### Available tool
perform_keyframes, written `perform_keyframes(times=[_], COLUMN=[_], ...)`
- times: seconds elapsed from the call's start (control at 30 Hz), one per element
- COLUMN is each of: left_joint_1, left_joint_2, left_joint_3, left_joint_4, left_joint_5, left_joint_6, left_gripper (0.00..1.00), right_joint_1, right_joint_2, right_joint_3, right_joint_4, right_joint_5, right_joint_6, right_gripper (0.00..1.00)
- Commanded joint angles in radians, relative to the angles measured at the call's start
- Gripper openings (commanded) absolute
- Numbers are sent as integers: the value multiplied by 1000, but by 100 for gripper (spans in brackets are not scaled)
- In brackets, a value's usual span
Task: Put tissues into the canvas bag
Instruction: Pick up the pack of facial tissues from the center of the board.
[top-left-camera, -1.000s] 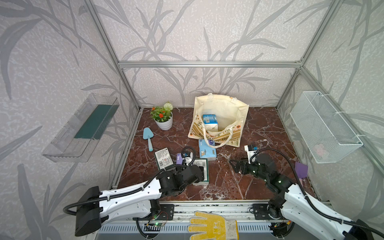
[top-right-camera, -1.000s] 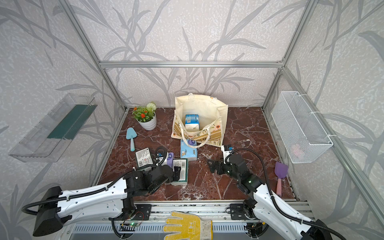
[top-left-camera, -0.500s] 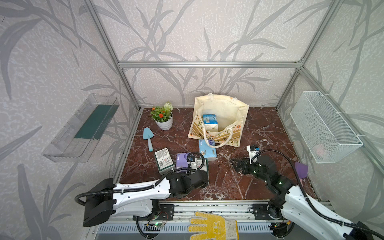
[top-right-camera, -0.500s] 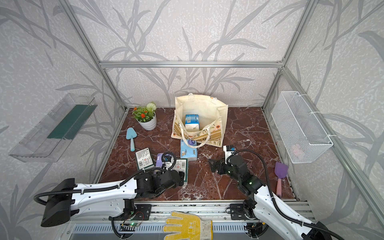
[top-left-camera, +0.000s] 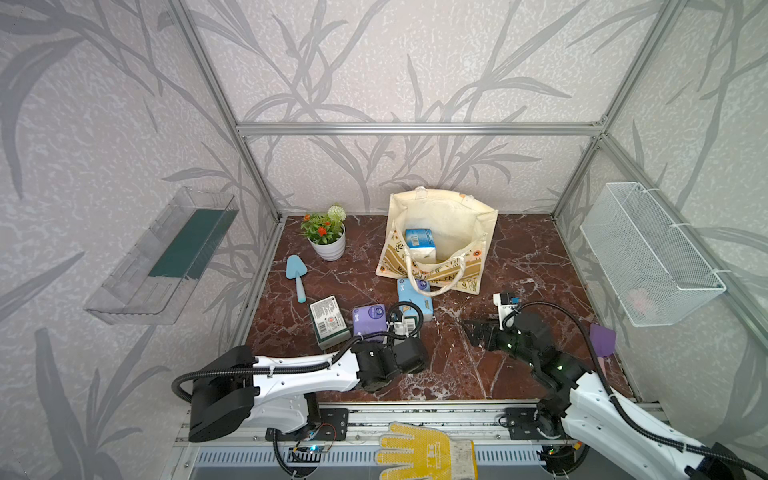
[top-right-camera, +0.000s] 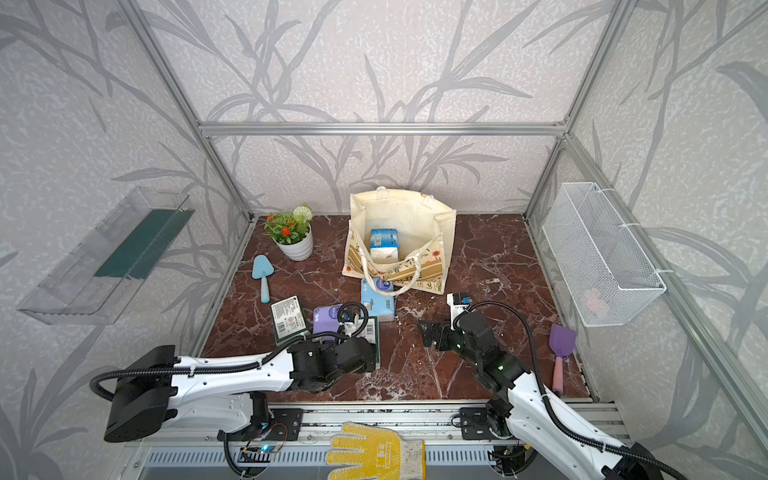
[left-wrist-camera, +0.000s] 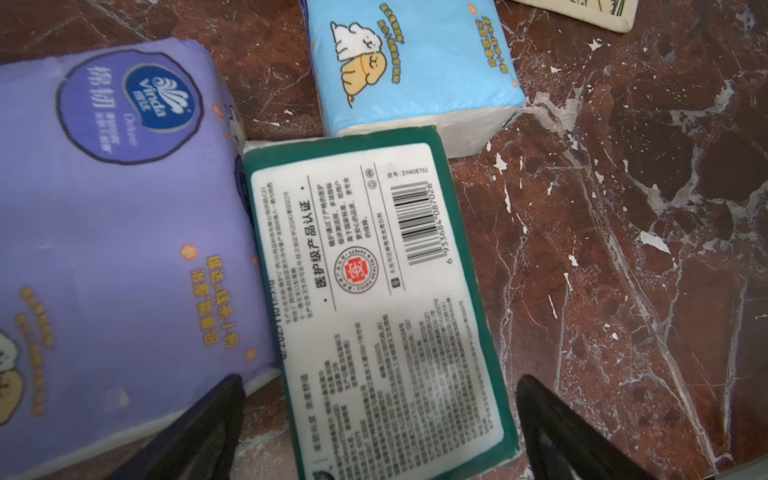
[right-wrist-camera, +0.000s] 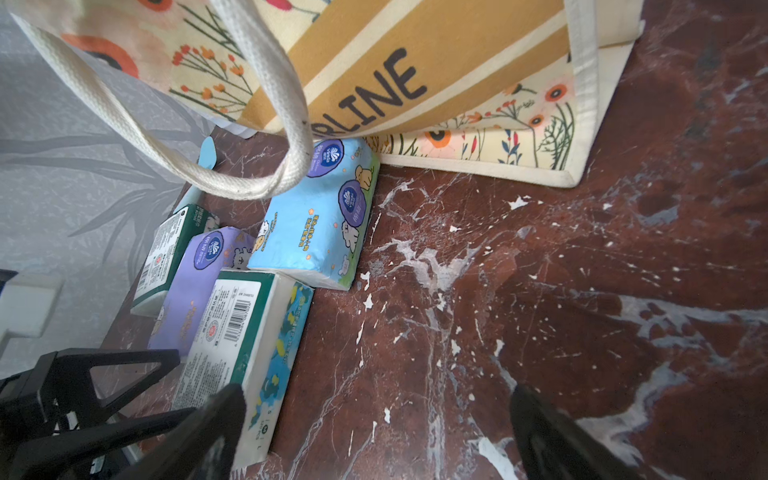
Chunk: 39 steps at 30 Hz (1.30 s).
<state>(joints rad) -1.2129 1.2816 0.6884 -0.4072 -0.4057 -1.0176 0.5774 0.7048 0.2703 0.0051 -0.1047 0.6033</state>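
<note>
Four tissue packs counted on the marble floor (top-left-camera: 519, 257), none gripped. Nearest, at 6 o'clock of the cluster, finds the left gripper (left-wrist-camera: 378, 390) spread wide and empty, straddling the near end of a dark green tissue pack (left-wrist-camera: 374, 291) lying label-up. Places the right gripper (right-wrist-camera: 376, 395) at 3 o'clock of that pack, equally wide, holding nothing, over bare marble. Puts a lilac tissue pack (left-wrist-camera: 124, 232) touching the green one at 9 o'clock, a second dark green pack (top-left-camera: 328, 322) beyond it at 9 o'clock, and a blue tissue pack (left-wrist-camera: 411, 66) touching at 12 o'clock, with a bag handle (right-wrist-camera: 232, 189) looping over its far end. Farther out, at 12 to 1 o'clock, shows the canvas bag (top-left-camera: 453, 216) standing mouth-open upward, another blue pack (top-left-camera: 419, 239) inside. Judges the step as pre-grasp on the near green pack. Calls next for lowering the left fingers along its long sides, closing gently on the soft wrap without catching the lilac neighbour, then carrying toward the bag mouth.
</note>
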Motion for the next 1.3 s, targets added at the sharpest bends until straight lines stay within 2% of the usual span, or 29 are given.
perform_keyframes(times=[0.0,0.2,0.47,0.8,1.27], left_joint_1=[0,-1,-3,-1,12], left_joint_2=[9,-9,-66,36,73], left_joint_3=[17,12,-29,16,37], left_joint_4=[41,73,42,50,65], left_joint_5=[-7,8,8,72,24], left_joint_6=[28,40,-19,-27,9], left_gripper=[99,99,99,99,99], right_joint_1=[7,18,50,61,94], right_joint_2=[23,62,117,196,386], right_joint_3=[-29,-41,-37,-5,40], right_joint_4=[51,108,162,202,306], right_joint_5=[-34,-51,-33,-30,-55], right_joint_6=[50,91,108,105,135], right_gripper=[97,93,92,92,91])
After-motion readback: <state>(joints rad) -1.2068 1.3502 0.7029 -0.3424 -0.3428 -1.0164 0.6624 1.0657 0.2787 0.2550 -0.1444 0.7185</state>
